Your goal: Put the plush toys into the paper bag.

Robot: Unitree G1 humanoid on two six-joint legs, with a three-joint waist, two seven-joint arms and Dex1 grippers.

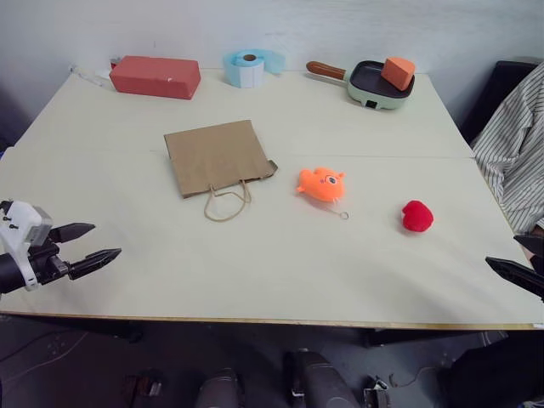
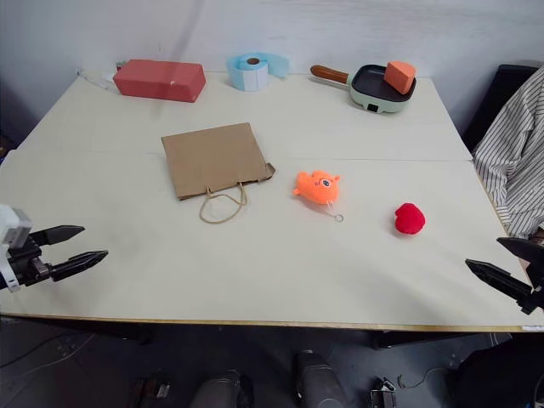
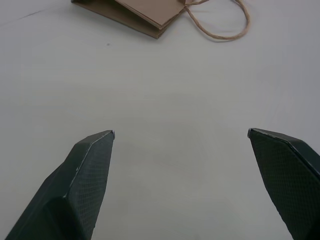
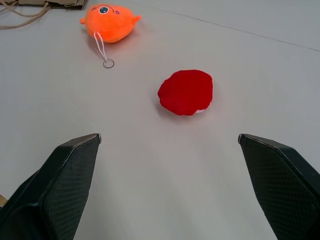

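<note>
Nearest, both pincers hang released and empty over the worktop's [image 1: 280, 280] front edge – left pincer [image 1: 89, 244] at 8 o'clock, right pincer [image 2: 501, 272] at 4, likely poised to reach in. Farther on, the red plush toy [image 1: 417, 216] lies at 3 o'clock, the orange plush toy [image 1: 321, 184] near centre. Beyond, at 11, the paper bag [image 1: 218, 155] lies flat – handles toward the robot, so it probably needs opening first

Person's striped sleeve [image 1: 514, 144] and right gripper [image 1: 520, 265] cut off at edge
</note>
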